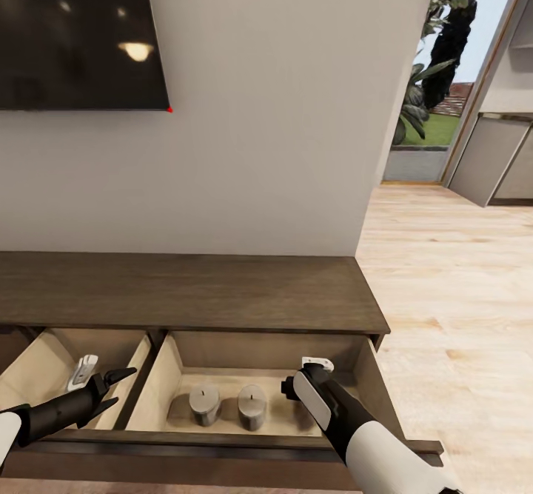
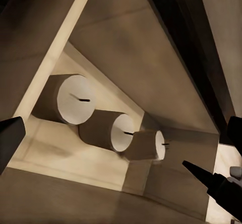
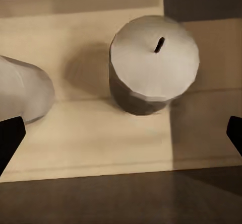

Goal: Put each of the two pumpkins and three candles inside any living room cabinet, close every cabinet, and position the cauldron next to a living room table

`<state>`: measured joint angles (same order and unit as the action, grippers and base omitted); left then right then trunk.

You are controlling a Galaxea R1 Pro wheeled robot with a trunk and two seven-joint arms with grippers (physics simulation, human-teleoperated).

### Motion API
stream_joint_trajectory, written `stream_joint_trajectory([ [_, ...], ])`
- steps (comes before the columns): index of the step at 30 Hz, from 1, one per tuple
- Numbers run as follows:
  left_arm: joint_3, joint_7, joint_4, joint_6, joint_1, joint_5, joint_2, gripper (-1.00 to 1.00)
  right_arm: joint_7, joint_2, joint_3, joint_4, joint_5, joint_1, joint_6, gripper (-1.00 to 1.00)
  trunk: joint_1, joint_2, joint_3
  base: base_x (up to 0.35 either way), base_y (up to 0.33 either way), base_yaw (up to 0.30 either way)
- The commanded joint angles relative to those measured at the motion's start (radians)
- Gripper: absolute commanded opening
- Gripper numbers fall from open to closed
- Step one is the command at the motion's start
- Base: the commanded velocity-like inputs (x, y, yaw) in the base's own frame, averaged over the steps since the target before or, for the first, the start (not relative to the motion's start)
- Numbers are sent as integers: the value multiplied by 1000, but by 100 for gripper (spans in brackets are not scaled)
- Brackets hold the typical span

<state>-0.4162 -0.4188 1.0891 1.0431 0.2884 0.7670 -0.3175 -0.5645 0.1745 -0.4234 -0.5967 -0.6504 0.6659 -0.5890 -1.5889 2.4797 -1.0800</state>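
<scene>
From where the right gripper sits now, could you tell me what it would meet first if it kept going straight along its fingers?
Most likely the upright candle centred ahead of the open right gripper, standing on the drawer floor; depth is uncertain, so it could touch the floor just before it.

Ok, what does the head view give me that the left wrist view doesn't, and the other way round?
Head view extra: the cabinet top, the wall screen, the wood floor and the right arm reaching into the open right drawer. Left wrist view extra: a third candle at the end of the row. Shared: two upright candles in that pale drawer, and the open left end effector.
</scene>
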Motion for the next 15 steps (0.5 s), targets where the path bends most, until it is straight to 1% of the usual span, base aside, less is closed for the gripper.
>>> stream_joint_trajectory([
  [1, -1, -1, 0, 0, 0, 0, 0, 100, 0, 0, 0, 0, 0, 0, 0, 100, 0, 0, 0, 0, 0, 0],
  [4, -1, -1, 0, 0, 0, 1, 0, 100, 0, 0, 0, 0, 0, 0, 0, 100, 0, 0, 0, 0, 0, 0],
  [12, -1, 0, 0, 3, 0, 2, -4, 100, 2, 0, 0, -1, -6, 0, -2, 100, 31, -56, 25, -2, 0, 0],
  [15, -1, 1, 0, 3, 0, 2, -4, 100, 6, 0, 1, -3, -10, 1, -3, 100, 42, -77, 34, -166, 0, 0],
])
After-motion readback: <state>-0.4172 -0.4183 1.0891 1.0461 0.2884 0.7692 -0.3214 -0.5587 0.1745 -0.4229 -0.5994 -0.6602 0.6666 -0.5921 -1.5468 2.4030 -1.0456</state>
